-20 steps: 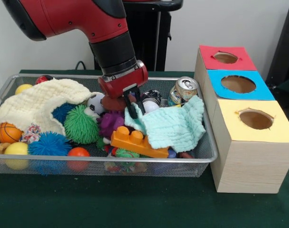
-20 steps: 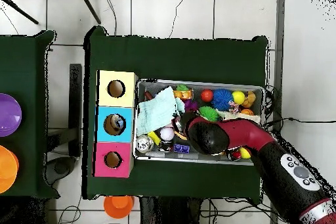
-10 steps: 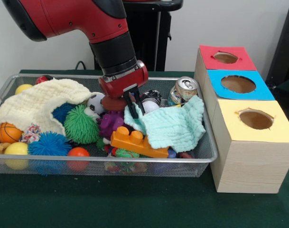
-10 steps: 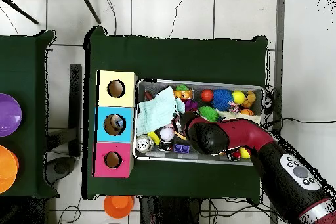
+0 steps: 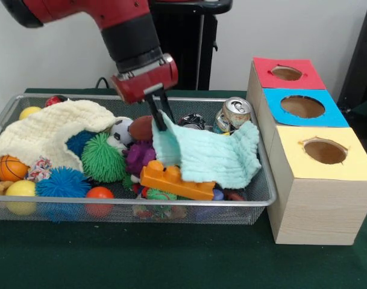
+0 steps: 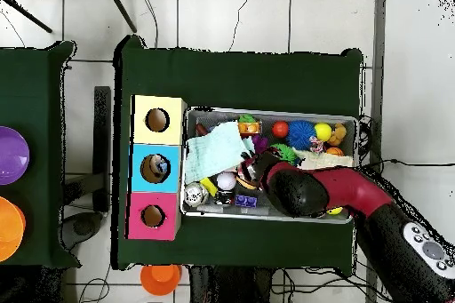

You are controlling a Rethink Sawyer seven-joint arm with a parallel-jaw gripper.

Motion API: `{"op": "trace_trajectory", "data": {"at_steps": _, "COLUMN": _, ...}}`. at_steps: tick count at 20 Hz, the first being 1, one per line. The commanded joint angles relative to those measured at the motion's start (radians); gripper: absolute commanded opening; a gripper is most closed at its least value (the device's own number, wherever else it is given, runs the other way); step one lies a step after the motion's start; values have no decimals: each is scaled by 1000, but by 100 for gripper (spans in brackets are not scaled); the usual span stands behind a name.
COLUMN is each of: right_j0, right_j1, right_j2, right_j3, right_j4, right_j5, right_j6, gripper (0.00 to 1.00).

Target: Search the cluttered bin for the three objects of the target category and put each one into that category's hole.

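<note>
Right, the end effector (image 5: 159, 117) sits at the upper middle of the front view, its dark fingers pressed together on one corner of the mint cloth (image 5: 210, 155), and that corner is pulled up off the pile while the rest drapes toward the right end of the wire bin (image 5: 263, 191). An orange block (image 5: 176, 182) lies just under the cloth's lower edge. A soda can (image 5: 232, 115) stands tilted against the cloth's upper right, near the bin's right wall. Left of centre, a green spiky ball (image 5: 103, 158) sits beside a purple toy (image 5: 140, 156), and a cream cloth (image 5: 47, 131) covers the upper left of the bin. At the right of the frame stands the wooden box on the green desk (image 5: 171, 265), with the red hole (image 5: 286, 73), the blue hole (image 5: 302, 106) and the yellow hole (image 5: 325, 151). From overhead, the arm (image 6: 355, 203) reaches in from the lower right.
</note>
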Motion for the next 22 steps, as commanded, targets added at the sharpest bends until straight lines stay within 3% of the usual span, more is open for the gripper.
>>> {"op": "trace_trajectory", "data": {"at_steps": 1, "right_j0": -99, "right_j1": -120, "right_j2": 133, "right_j3": 88, "right_j4": 101, "right_j5": 198, "right_j6": -122, "gripper": 0}}
{"op": "trace_trajectory", "data": {"at_steps": 6, "right_j0": -142, "right_j1": -141, "right_j2": 182, "right_j3": 91, "right_j4": 132, "right_j5": 263, "right_j6": -158, "gripper": 0}}
{"op": "trace_trajectory", "data": {"at_steps": 11, "right_j0": -140, "right_j1": -172, "right_j2": 157, "right_j3": 77, "right_j4": 108, "right_j5": 350, "right_j6": -177, "gripper": 0}}
{"op": "trace_trajectory", "data": {"at_steps": 22, "right_j0": -202, "right_j1": -215, "right_j2": 223, "right_j3": 71, "right_j4": 127, "right_j5": 499, "right_j6": -226, "gripper": 0}}
